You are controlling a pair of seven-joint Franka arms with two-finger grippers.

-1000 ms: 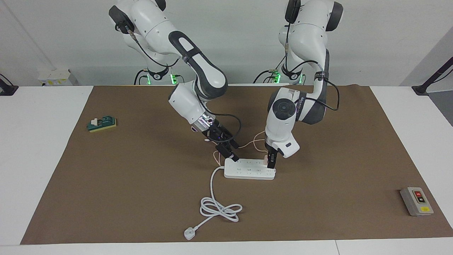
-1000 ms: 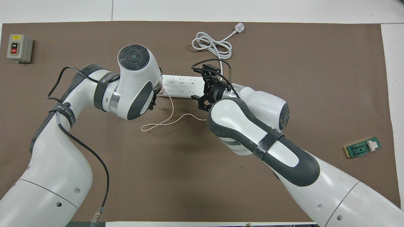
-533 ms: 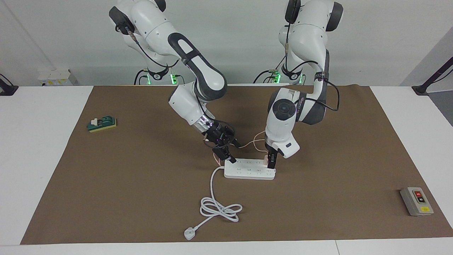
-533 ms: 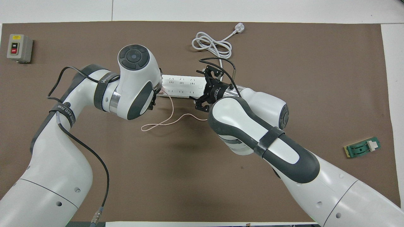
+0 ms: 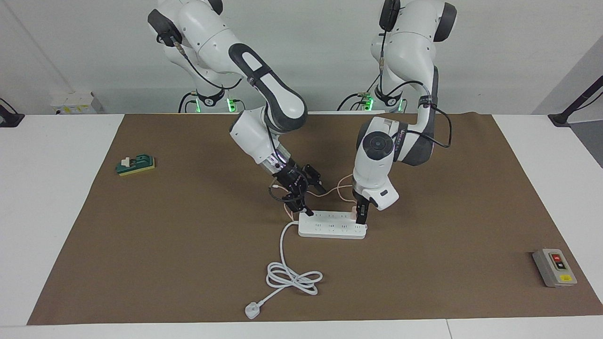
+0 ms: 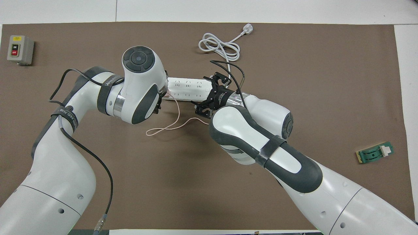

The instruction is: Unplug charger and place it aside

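While charger sits plugged | left claw on it | right claw above power strip

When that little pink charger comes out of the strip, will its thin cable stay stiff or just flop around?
Probably flop: the cable lies in loose curves on the mat, so it should trail limply. The charger, gripped by the left gripper, looks small, likely light. The right gripper hovers above the power strip's other end, perhaps to steady it.

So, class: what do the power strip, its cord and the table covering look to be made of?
Power strip: probably hard white plastic, smooth moulded casing with socket slots. Cord: likely rubbery white sheathing, since it coils loosely. Table covering: matte brown paper or felt; uncertain.
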